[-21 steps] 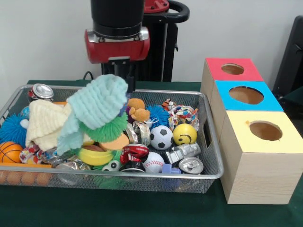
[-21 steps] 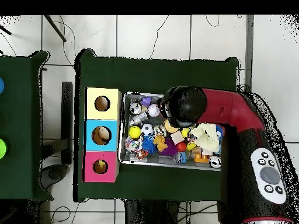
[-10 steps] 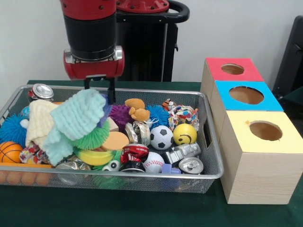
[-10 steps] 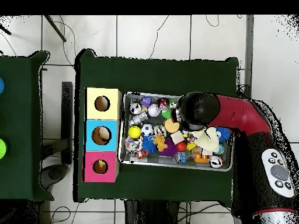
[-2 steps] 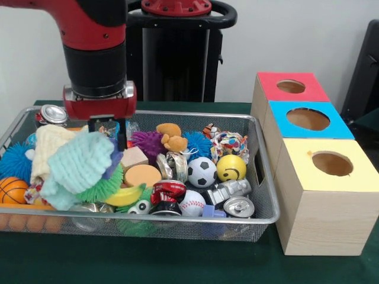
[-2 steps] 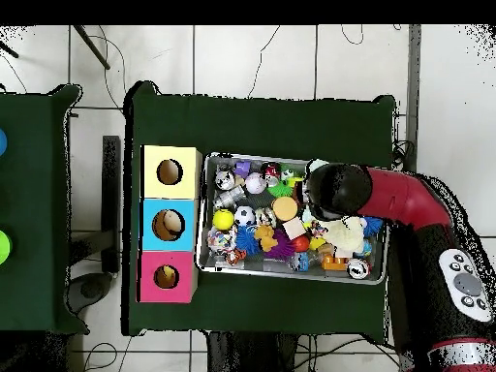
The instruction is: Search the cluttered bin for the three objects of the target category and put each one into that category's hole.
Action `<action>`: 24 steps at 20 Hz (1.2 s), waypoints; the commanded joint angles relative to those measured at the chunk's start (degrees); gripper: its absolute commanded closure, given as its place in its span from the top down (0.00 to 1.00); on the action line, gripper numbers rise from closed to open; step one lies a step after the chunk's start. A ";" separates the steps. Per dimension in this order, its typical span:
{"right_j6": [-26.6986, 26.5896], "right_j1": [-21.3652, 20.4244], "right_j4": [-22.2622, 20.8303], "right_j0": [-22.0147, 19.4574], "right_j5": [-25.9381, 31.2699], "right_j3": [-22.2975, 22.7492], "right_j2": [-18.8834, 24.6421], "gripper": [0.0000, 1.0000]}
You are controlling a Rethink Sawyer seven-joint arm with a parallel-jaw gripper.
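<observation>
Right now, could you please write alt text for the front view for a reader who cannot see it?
A red and black robot arm's gripper reaches into a wire mesh bin crowded with toys, touching a mint green knitted cloth. Beside the bin stand three wooden boxes with holes, topped red, blue and yellow.

My tool (image 5: 111, 131) hangs over the nine o'clock half of the wire bin (image 5: 265, 201), touching the knitted cloth (image 5: 80, 161) piled there. Beside the cloth, toward three o'clock, a wooden block (image 5: 134, 157) sits behind a foam disc (image 5: 142, 175). Further toward three o'clock lie the soccer ball (image 5: 202, 171) and smiley ball (image 5: 231, 168). On the worktop (image 5: 177, 263), three holed boxes (image 5: 323, 189) line up at the bin's three o'clock side.
</observation>
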 commanded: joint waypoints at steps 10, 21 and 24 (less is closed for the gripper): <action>-2.64 2.13 -4.27 -0.21 -5.55 6.58 4.61 1.00; 5.07 -2.03 -3.94 3.01 -10.85 14.43 1.80 1.00; 6.04 -2.54 -3.89 3.59 -12.11 15.70 1.19 1.00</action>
